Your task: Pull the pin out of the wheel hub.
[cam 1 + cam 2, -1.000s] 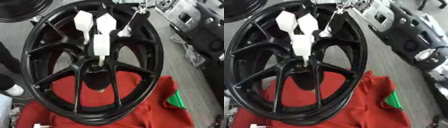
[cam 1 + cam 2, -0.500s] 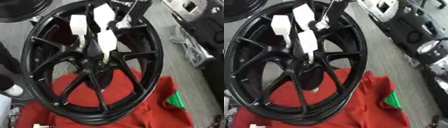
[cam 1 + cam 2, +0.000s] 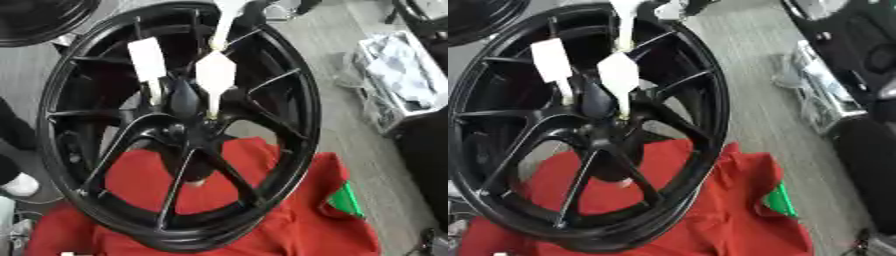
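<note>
Left eye view shows the black wheel standing on a red cloth. White-headed pins stand in the hub.

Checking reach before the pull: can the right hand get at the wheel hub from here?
Probably yes. The right hand reaches in from the top edge over the open face of the wheel, its dark tips short of the hub; nothing visible lies between them.
</note>
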`<control>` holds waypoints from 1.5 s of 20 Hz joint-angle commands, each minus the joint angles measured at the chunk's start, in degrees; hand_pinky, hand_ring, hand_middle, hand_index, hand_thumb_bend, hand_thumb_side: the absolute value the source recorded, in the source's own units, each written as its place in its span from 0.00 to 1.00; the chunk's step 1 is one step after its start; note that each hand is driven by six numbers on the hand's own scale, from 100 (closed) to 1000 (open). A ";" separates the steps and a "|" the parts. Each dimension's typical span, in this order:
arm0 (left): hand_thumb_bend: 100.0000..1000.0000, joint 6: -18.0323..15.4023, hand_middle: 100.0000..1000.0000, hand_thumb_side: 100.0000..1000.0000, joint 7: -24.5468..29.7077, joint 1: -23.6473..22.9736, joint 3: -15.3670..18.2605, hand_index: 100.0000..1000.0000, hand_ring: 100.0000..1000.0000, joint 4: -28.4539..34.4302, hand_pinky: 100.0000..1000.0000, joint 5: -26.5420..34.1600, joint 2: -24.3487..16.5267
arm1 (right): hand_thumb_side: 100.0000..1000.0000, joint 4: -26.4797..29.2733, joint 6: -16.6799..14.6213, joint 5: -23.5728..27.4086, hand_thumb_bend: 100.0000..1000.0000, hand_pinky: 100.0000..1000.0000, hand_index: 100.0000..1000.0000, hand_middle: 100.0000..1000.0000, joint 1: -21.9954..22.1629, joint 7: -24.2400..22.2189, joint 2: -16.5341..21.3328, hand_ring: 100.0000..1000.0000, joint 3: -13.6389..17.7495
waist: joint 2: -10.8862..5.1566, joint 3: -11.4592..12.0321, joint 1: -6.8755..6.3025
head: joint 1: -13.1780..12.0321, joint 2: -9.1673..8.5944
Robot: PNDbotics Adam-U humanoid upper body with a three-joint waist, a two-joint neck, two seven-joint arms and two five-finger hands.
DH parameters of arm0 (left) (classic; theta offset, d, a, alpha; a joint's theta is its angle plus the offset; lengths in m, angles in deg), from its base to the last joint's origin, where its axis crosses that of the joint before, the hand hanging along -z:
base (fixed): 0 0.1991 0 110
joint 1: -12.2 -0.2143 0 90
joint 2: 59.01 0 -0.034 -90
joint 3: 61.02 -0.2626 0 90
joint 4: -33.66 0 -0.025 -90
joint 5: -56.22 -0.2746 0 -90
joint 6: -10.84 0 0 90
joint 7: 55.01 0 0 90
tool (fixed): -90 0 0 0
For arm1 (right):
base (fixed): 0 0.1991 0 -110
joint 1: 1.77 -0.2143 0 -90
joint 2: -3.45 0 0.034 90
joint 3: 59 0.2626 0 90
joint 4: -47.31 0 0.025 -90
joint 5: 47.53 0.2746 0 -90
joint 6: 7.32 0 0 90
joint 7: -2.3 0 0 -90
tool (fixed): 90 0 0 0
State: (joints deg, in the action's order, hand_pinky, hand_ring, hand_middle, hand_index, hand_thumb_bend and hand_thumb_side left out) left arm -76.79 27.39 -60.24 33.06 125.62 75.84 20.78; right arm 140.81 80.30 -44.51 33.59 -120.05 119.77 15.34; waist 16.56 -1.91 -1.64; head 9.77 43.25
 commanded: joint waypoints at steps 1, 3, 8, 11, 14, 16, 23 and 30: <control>0.00 -0.15 0.71 0.83 -0.36 0.15 0.94 0.78 0.76 0.75 0.82 -0.06 -1.62 | 0.00 4.46 3.72 5.36 0.00 0.72 0.34 0.19 2.95 4.66 5.22 0.51 7.18 | -1.54 -0.22 -0.05 | -0.47 -0.24; 0.00 -0.20 0.71 0.83 -0.49 0.13 1.10 0.78 0.76 0.84 0.82 -0.05 -1.59 | 0.00 6.20 5.19 8.00 0.00 0.73 0.34 0.19 7.17 7.90 7.41 0.51 11.01 | -1.44 -0.47 -0.11 | -0.68 -0.48; 0.00 -0.39 0.71 0.82 -0.90 0.19 1.56 0.78 0.76 1.13 0.82 -0.09 -1.50 | 0.00 10.33 4.57 8.56 0.00 0.73 0.36 0.20 20.53 16.56 11.50 0.52 20.39 | -0.90 -1.06 -0.47 | -1.50 -1.14; 0.00 -0.49 0.71 0.83 -1.18 0.22 1.83 0.78 0.76 1.26 0.82 -0.06 -1.43 | 0.00 12.25 3.04 5.45 0.00 0.74 0.38 0.23 28.92 21.26 11.40 0.54 24.67 | -0.60 -1.28 -0.66 | -1.90 -1.42; 0.00 -0.55 0.71 0.82 -1.42 0.25 2.07 0.78 0.76 1.35 0.82 -0.03 -1.32 | 0.00 13.67 1.68 1.20 0.00 0.75 0.45 0.30 36.66 24.03 9.33 0.58 27.99 | -0.31 -1.53 -0.87 | -2.31 -1.65; 0.00 -0.61 0.71 0.82 -1.52 0.35 2.18 0.78 0.76 1.45 0.82 -0.03 -1.26 | 0.00 14.37 0.80 -1.74 0.00 0.77 0.55 0.40 40.81 24.96 7.39 0.62 29.72 | -0.21 -1.71 -0.97 | -2.59 -1.69; 0.00 -0.69 0.71 0.82 -1.64 0.55 2.28 0.78 0.76 1.67 0.83 -0.21 -1.08 | 0.00 13.81 -2.73 -9.32 0.05 0.85 0.85 0.78 49.61 23.26 1.38 0.80 34.03 | -0.24 -2.10 -1.25 | -3.59 -1.77; 0.00 -0.74 0.71 0.82 -1.65 0.48 2.28 0.78 0.76 1.72 0.83 -0.21 -1.07 | 0.16 12.08 -4.78 -7.57 0.00 0.85 0.87 0.79 51.62 24.10 -1.02 0.80 36.47 | -0.52 -2.32 -1.25 | -4.09 -1.73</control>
State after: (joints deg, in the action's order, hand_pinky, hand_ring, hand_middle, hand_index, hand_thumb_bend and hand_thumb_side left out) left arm -77.46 25.93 -60.18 34.47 126.19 75.82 20.83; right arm 152.77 75.99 -52.72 85.30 -96.19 117.65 50.58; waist 17.10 -4.17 -3.06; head 5.87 42.17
